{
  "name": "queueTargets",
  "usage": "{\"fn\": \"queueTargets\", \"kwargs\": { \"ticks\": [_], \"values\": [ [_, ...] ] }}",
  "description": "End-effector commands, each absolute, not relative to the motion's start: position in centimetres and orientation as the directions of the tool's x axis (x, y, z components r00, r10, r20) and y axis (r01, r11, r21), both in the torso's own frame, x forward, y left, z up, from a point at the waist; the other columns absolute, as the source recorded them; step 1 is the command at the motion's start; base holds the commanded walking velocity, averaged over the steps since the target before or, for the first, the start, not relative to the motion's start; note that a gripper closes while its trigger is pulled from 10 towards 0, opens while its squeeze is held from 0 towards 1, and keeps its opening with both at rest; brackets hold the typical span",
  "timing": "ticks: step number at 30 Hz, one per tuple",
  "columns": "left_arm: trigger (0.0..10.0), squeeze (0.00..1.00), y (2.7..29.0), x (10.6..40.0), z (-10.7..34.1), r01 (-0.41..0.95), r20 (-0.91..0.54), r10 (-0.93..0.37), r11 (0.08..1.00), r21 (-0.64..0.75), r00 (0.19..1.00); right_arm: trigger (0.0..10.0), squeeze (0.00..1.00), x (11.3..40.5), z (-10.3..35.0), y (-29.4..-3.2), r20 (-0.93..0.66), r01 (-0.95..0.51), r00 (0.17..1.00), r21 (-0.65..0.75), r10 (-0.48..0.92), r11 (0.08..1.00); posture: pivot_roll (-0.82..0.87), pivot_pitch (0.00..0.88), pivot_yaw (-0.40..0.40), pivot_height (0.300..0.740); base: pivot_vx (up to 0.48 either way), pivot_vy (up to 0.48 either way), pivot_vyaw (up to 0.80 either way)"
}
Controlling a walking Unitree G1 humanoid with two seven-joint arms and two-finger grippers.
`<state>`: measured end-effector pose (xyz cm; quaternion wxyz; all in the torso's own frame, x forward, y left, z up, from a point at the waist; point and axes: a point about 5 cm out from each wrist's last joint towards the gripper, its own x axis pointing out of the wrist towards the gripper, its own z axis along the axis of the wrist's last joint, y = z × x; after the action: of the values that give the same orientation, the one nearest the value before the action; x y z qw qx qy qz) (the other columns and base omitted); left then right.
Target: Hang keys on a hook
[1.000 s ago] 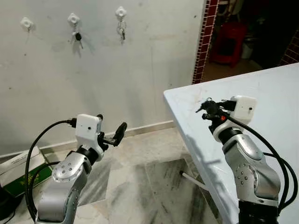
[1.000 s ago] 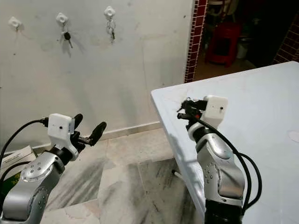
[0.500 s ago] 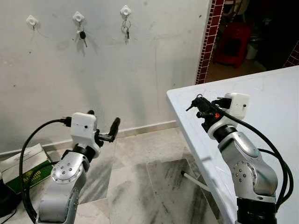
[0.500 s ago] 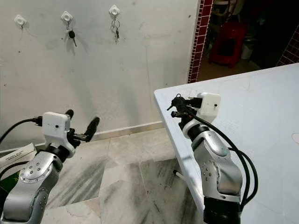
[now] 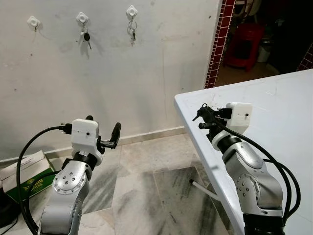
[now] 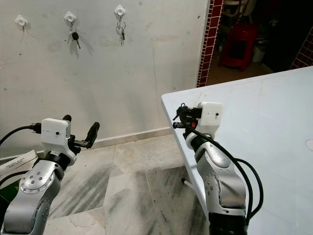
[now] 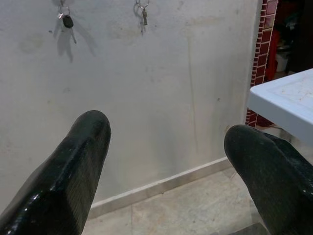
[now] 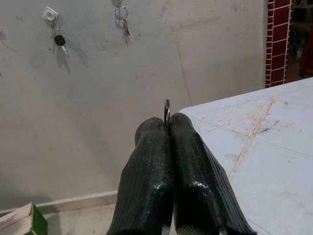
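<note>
I am in a plain home entry: white key hooks [image 5: 82, 18] on a scuffed plaster wall [image 5: 146, 73], marble floor [image 5: 146, 181] below it, a brick-red tiled doorway [image 5: 217, 44] right of it.

Only the green-and-white box [image 5: 22, 174] at the lower left of the frame, on the floor by the wall, carries printing, too blurred to read.
</note>
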<state>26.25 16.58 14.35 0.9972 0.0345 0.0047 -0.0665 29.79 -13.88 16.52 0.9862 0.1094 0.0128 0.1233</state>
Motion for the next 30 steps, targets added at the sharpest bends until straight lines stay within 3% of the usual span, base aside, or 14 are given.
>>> {"fn": "queueTargets", "kwargs": {
  "ticks": [1, 9, 18, 30],
  "values": [
    [10.0, 0.0, 16.99, 26.38, 14.47, 0.109, -0.014, -0.108, 0.991, 0.074, 0.994, 10.0, 0.0, 29.66, 17.02, -13.6, 0.027, -0.255, 0.967, 0.205, 0.255, 0.945, 0.07, 0.0, 0.064, 0.74, 0.0, 0.0, 0.0],
    [10.0, 0.0, 17.17, 26.35, 14.4, 0.092, -0.016, -0.091, 0.992, 0.085, 0.996, 10.0, 0.0, 29.55, 16.93, -13.53, 0.024, -0.257, 0.966, 0.188, 0.257, 0.948, 0.07, 0.0, 0.069, 0.74, 0.0, 0.0, 0.0],
    [10.0, 0.0, 16.93, 26.38, 14.08, 0.104, -0.039, -0.101, 0.992, 0.071, 0.994, 10.0, 0.0, 29.55, 16.66, -13.52, 0.017, -0.248, 0.968, 0.191, 0.25, 0.95, 0.07, 0.0, 0.072, 0.74, 0.0, 0.0, 0.35],
    [10.0, 0.0, 16.7, 26.48, 13.97, 0.132, -0.052, -0.129, 0.989, 0.064, 0.99, 10.0, 0.0, 29.69, 16.32, -13.95, 0.001, -0.222, 0.974, 0.172, 0.225, 0.96, 0.07, 0.0, 0.076, 0.74, 0.0, 0.469, 0.0]
  ]
}}
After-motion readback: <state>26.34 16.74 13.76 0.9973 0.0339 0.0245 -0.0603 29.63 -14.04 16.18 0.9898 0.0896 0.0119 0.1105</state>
